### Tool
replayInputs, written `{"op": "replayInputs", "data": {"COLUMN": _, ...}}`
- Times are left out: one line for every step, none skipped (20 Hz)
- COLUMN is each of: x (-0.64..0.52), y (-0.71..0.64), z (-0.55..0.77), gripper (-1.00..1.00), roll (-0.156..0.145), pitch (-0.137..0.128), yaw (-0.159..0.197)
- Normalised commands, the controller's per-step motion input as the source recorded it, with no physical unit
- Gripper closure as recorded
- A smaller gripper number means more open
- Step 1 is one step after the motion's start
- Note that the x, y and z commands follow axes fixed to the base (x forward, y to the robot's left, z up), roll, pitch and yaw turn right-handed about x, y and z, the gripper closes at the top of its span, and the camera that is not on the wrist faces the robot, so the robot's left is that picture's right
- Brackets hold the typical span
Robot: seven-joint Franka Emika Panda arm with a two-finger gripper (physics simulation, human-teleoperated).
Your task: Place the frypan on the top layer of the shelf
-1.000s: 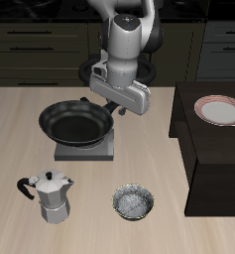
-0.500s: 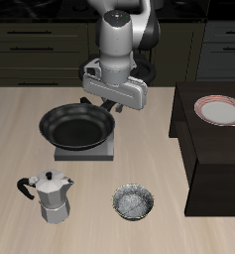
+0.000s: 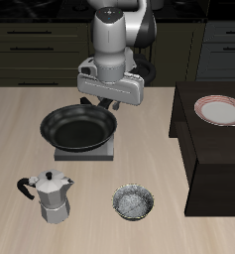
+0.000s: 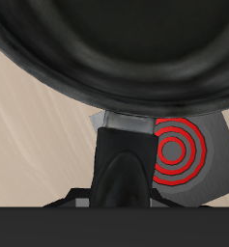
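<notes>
The frypan is held by its handle in the gripper, lifted above the grey burner plate, its round black bowl covering most of that plate and overhanging it toward nine o'clock. In the wrist view the frypan fills most of the picture, its handle running straight toward the camera over the burner plate's red rings. The gripper hangs just above the pan's rim at about one o'clock, over the spot where the handle leaves the bowl; its fingers are clenched on the handle. Out at three o'clock from the pan stands the shelf, dark and blocky, with a red-rimmed plate on its flat top. At seven o'clock, nearer the table's front edge, a moka pot stands upright; at five o'clock, a small silvery bowl.
</notes>
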Motion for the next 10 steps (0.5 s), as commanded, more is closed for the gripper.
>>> {"op": "replayInputs", "data": {"x": 0.12, "y": -0.19, "z": 0.11, "gripper": 1.00, "roll": -0.022, "pitch": -0.013, "yaw": 0.062}}
{"op": "replayInputs", "data": {"x": 0.03, "y": 0.01, "z": 0.07, "gripper": 1.00, "roll": 0.045, "pitch": -0.016, "yaw": 0.135}}
{"op": "replayInputs", "data": {"x": 0.04, "y": -0.09, "z": 0.10, "gripper": 1.00, "roll": -0.010, "pitch": -0.002, "yaw": 0.091}}
{"op": "replayInputs", "data": {"x": 0.03, "y": 0.01, "z": 0.10, "gripper": 1.00, "roll": -0.002, "pitch": -0.020, "yaw": 0.079}}
{"op": "replayInputs", "data": {"x": 0.10, "y": -0.10, "z": 0.07, "gripper": 1.00, "roll": 0.084, "pitch": 0.079, "yaw": 0.071}}
{"op": "replayInputs", "data": {"x": -0.02, "y": 0.11, "z": 0.19, "gripper": 1.00, "roll": 0.001, "pitch": -0.060, "yaw": 0.199}}
{"op": "replayInputs", "data": {"x": 0.00, "y": 0.18, "z": 0.07, "gripper": 1.00, "roll": 0.126, "pitch": -0.004, "yaw": 0.151}}
{"op": "replayInputs", "data": {"x": 0.06, "y": 0.00, "z": 0.03, "gripper": 1.00, "roll": 0.050, "pitch": 0.027, "yaw": 0.070}}
{"op": "replayInputs", "data": {"x": 0.03, "y": 0.11, "z": 0.06, "gripper": 1.00, "roll": 0.039, "pitch": 0.020, "yaw": 0.087}}
{"op": "replayInputs", "data": {"x": 0.07, "y": 0.05, "z": 0.09, "gripper": 1.00, "roll": 0.007, "pitch": -0.055, "yaw": 0.226}}
